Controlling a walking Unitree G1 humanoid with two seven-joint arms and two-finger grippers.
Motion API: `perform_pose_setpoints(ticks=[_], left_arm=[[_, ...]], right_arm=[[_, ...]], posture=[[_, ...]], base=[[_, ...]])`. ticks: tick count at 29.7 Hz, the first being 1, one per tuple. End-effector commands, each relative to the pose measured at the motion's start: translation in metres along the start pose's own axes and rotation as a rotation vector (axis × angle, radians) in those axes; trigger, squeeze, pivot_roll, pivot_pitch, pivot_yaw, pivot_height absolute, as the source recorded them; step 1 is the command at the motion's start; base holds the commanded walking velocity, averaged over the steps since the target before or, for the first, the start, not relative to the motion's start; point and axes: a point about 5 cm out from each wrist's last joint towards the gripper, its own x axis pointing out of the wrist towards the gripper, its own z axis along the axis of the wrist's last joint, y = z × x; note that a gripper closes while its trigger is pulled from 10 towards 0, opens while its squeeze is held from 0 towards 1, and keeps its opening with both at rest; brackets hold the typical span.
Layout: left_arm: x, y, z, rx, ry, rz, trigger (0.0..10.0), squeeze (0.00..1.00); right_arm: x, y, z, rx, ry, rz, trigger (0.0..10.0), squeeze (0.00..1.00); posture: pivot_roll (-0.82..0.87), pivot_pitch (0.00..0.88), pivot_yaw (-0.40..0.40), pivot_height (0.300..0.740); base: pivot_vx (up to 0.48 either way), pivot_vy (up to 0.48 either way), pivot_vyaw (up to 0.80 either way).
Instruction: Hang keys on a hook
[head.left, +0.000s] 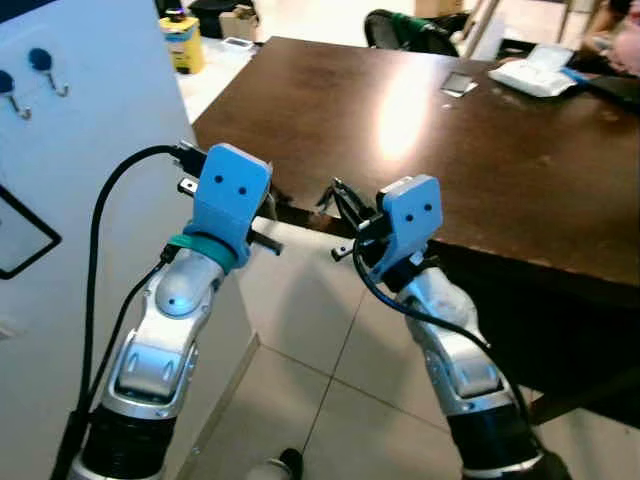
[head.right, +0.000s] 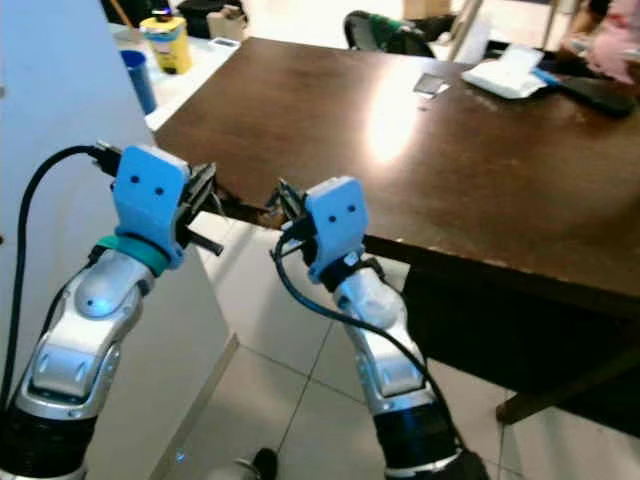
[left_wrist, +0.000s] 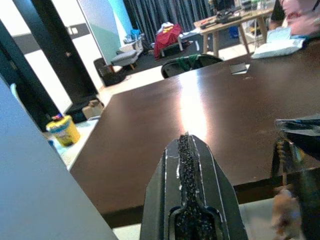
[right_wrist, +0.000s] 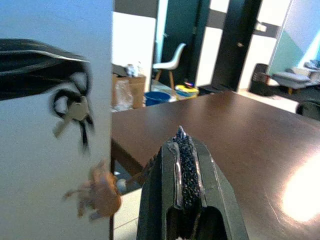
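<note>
Both silver arms are raised before the dark table (head.left: 470, 170), left gripper (head.left: 268, 222) and right gripper (head.left: 342, 222) brought close together at its near edge. Keys (right_wrist: 74, 111) with an orange charm (right_wrist: 100, 195) are seen dangling between them (blurred). The right claw holds them, and the fingers of both claws are together. Two hooks (head.left: 58, 84) are mounted on the white panel (head.left: 100, 130) to the left.
</note>
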Motion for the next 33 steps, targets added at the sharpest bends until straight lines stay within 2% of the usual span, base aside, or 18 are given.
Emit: perform_pose_setpoints(ticks=[1,7,10,13,15,18,19,22,24,27,31,33], left_arm=[[-0.003,0.003,-0.003,-0.001,0.018,0.007,10.0,0.00],[-0.010,0.005,-0.005,0.018,0.027,0.001,10.0,0.00],[-0.028,0.011,-0.015,0.016,0.083,-0.011,10.0,0.00],[-0.034,0.013,-0.017,0.014,0.101,-0.018,10.0,0.00],[-0.046,0.016,-0.017,0.024,0.129,-0.047,10.0,0.00],[-0.052,0.018,-0.017,0.036,0.143,-0.056,10.0,0.00],[-0.059,0.021,-0.017,0.053,0.160,-0.053,10.0,0.00],[-0.065,0.026,-0.017,0.064,0.173,-0.025,10.0,0.00],[-0.073,0.038,-0.015,0.078,0.180,0.055,10.0,0.00],[-0.077,0.044,-0.008,0.090,0.162,0.098,10.0,0.00],[-0.077,0.043,0.006,0.145,0.102,0.084,10.0,0.00],[-0.077,0.043,0.006,0.145,0.102,0.084,10.0,0.00]], right_arm=[[0.001,0.006,-0.001,0.005,-0.005,0.022,10.0,0.00],[-0.004,0.005,0.000,-0.008,-0.009,0.020,10.0,0.00],[-0.020,0.002,0.002,-0.017,-0.002,0.000,10.0,0.00],[-0.026,0.001,0.002,-0.022,0.004,-0.001,10.0,0.00],[-0.037,-0.001,0.002,-0.043,0.020,0.001,10.0,0.00],[-0.040,-0.005,0.002,-0.058,0.028,-0.004,10.0,0.00],[-0.043,-0.011,0.002,-0.078,0.034,-0.015,10.0,0.00],[-0.044,-0.018,0.003,-0.097,0.037,-0.030,10.0,0.00],[-0.043,-0.029,0.006,-0.128,0.032,-0.054,10.0,0.00],[-0.042,-0.034,0.010,-0.149,0.027,-0.059,10.0,0.00],[-0.036,-0.039,0.017,-0.176,0.009,-0.058,10.0,0.00],[-0.036,-0.039,0.017,-0.176,0.009,-0.058,10.0,0.00]], posture=[[0.06,0.013,0.096,0.740],[0.06,0.008,0.099,0.740],[0.05,0.011,0.104,0.740],[0.05,0.014,0.105,0.740],[0.05,0.019,0.104,0.740],[0.05,0.020,0.104,0.740],[0.05,0.021,0.107,0.740],[0.06,0.026,0.103,0.740],[0.07,0.031,0.092,0.740],[0.07,0.033,0.086,0.740],[0.09,0.044,0.071,0.740],[0.09,0.044,0.071,0.740]], base=[[0.000,0.000,0.80],[0.000,0.000,0.80],[0.000,0.000,0.80],[0.000,0.000,0.80],[0.000,0.000,0.80],[0.000,0.000,0.80],[0.000,0.000,0.80],[0.000,0.000,0.80],[0.000,0.000,0.80],[0.000,0.000,0.80],[0.000,0.000,0.80],[0.000,0.000,0.80]])
